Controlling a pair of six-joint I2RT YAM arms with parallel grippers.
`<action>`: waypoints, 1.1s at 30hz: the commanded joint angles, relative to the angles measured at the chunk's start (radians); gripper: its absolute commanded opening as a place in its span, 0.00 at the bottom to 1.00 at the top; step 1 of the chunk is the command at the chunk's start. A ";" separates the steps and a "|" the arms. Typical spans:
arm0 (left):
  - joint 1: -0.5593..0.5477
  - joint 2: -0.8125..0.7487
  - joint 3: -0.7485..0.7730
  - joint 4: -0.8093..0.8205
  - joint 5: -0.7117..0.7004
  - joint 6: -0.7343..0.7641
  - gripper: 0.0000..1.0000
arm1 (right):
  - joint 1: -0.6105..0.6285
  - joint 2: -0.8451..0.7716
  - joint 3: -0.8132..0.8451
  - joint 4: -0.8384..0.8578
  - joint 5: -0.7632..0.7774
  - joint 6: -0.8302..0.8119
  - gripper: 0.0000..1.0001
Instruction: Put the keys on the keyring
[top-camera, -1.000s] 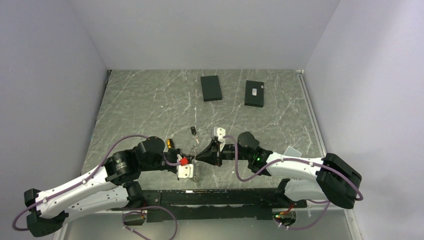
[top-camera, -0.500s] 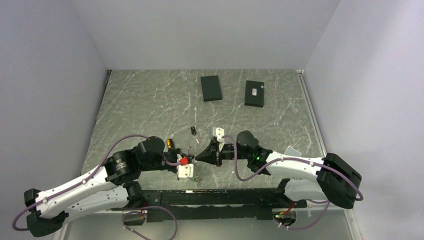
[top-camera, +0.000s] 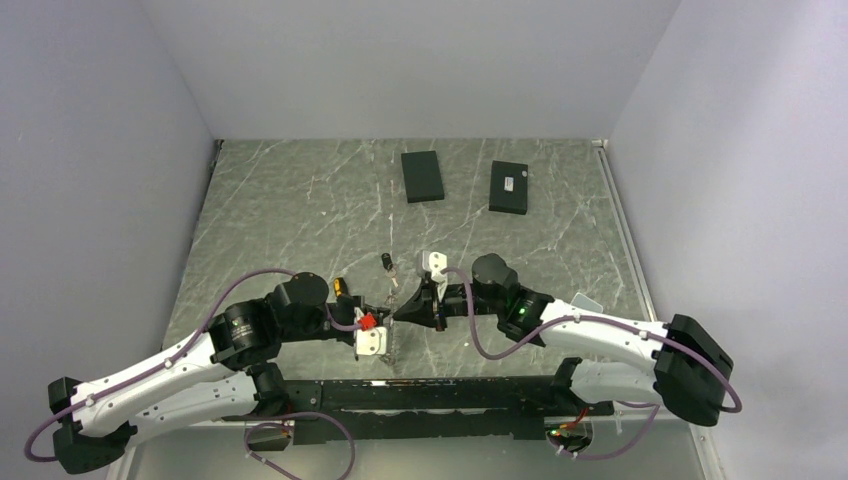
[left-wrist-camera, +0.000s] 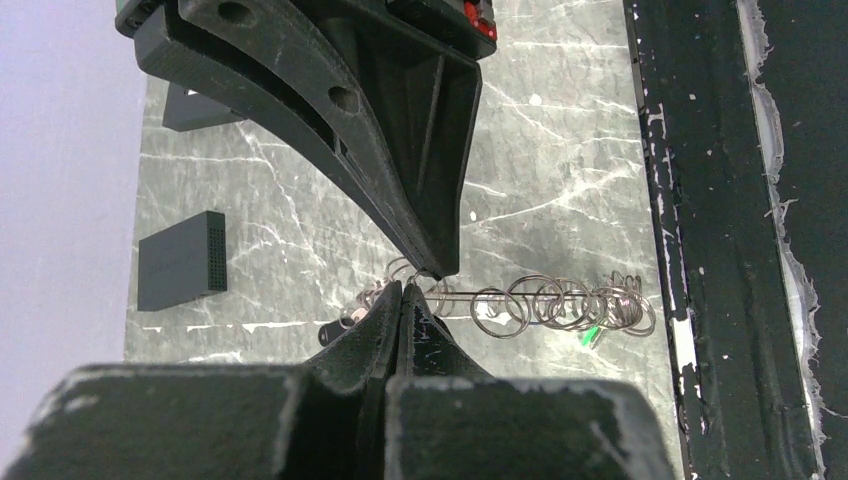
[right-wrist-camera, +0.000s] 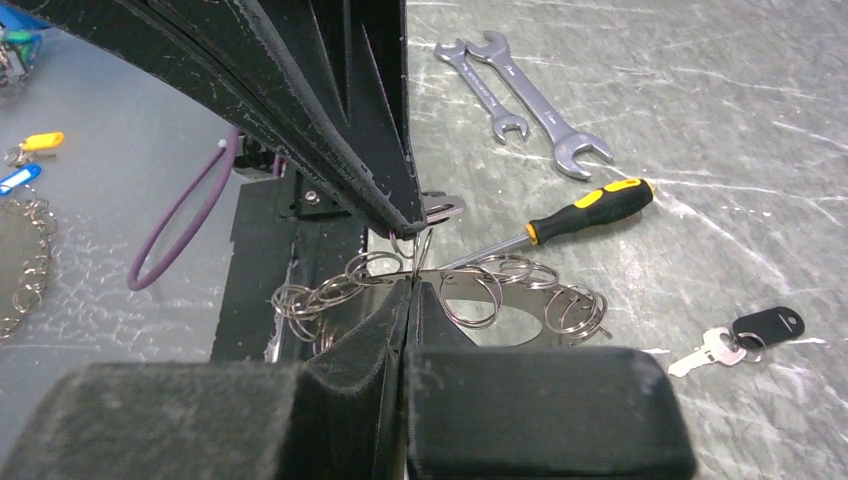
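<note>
Left tool: fingers pressed together, the tip at a small wire ring of the keyring. Right tool: fingers also together, the tip at the keyring's flat grey edge; whether metal sits between them cannot be told. The two tools meet nose to nose at the keyring, the left coming from the keyring's left and the right from its right (sides as in the top view).

Keyring position: held up in the air above the table, between the two tools. It carries a cluster of small wire rings.

One key, with a black head and a silver blade, lies flat on the table beyond the keyring and apart from it.

A screwdriver lies near the keyring with its shaft tip pointing toward it. Two wrenches lie side by side farther off, past the screwdriver. Two black boxes lie well beyond the keyring, toward the far edge.
</note>
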 joint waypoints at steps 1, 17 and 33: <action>0.004 -0.004 0.009 0.052 0.013 -0.012 0.00 | 0.005 -0.060 0.056 -0.010 0.003 -0.044 0.00; 0.007 0.009 0.009 0.041 0.023 -0.011 0.00 | 0.004 -0.055 0.246 -0.339 -0.034 -0.155 0.00; 0.007 0.002 0.013 0.042 0.030 -0.010 0.00 | 0.005 0.055 0.390 -0.544 -0.065 -0.161 0.00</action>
